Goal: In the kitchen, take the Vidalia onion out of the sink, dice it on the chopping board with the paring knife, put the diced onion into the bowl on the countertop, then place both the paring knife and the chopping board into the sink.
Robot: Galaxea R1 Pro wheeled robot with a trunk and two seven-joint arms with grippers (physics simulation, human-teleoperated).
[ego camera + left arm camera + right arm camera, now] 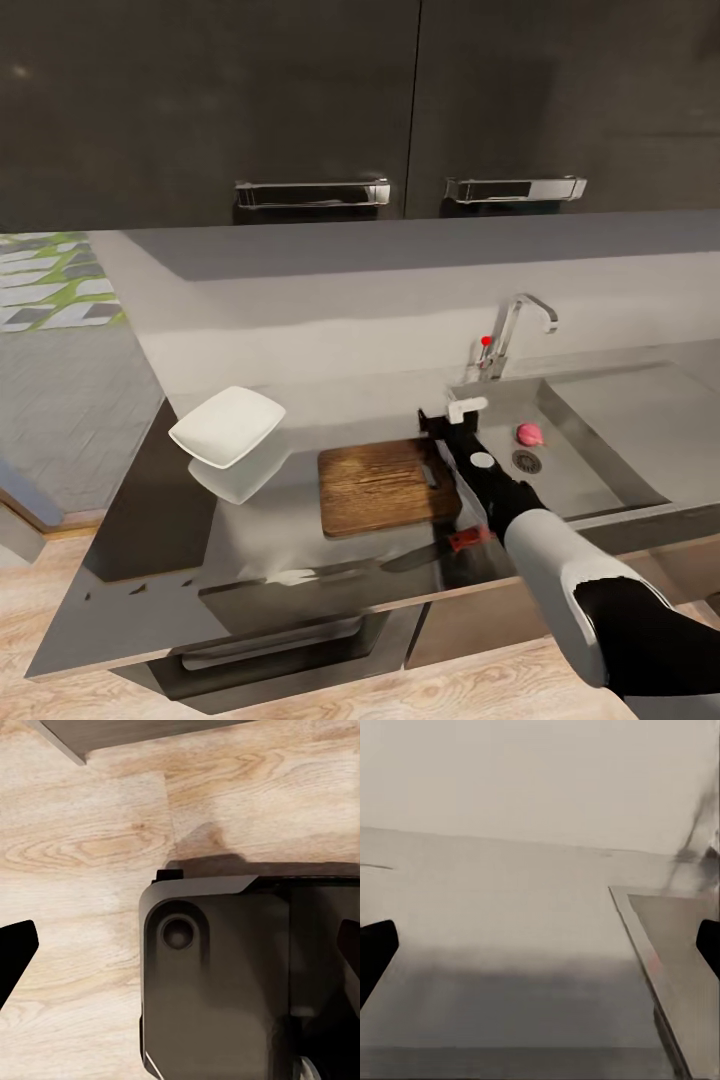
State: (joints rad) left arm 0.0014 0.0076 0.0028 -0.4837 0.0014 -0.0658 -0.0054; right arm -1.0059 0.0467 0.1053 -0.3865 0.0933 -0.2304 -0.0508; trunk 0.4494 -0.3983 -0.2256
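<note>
Right gripper (437,421) over table (300,420), between chopping board (385,487) and sink (590,450), fingers spread, empty. Onion (529,433) in sink near drain. Paring knife (440,550) at board's 5 o'clock. Bowl (228,427) at board's 9 o'clock. Left gripper (180,945) over wooden floor (82,855), fingers apart.

glossy dark upper cabinets (300,100) with chrome handles (312,192), pale grey backsplash (330,330), light wood floor (90,847).
</note>
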